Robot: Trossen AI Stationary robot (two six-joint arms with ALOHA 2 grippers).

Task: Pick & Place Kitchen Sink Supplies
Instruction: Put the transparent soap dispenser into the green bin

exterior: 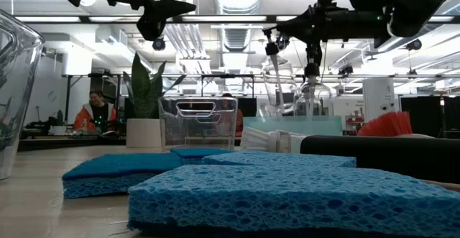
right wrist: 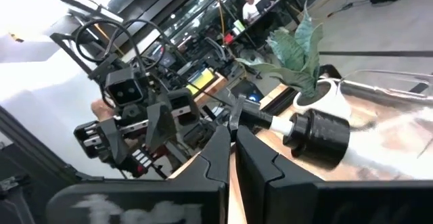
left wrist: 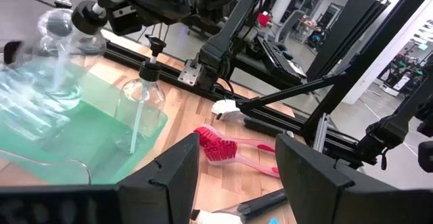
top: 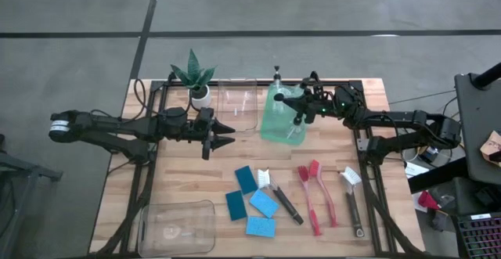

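so, right gripper [top: 298,105] reaching in level from the right side of the bench [top: 368,204], parked over the green bin [top: 270,126] at the back, fingers pinched on the black pump top of a clear bottle [top: 299,127]. same pinch visible in the right wrist view, fingertips closed around the thin nozzle of the pump top [right wrist: 318,137]. second clear bottle [top: 277,80] standing inside the bin near its far edge.

left gripper [top: 222,134] stretched in horizontally from the left, hanging above the bench just left of the clear bin [top: 239,106], fingers partly open and holding nothing. tips pointed toward the green bin.

rest of the supplies lying toward the front of the bench: four blue sponges [top: 252,203] clustered together, black brush [top: 280,198] just right of them, two red brushes [top: 317,196] side by side, another black brush [top: 352,200] farthest right. potted plant [top: 196,79] at the back left, second clear bin [top: 178,226] at the front left corner.
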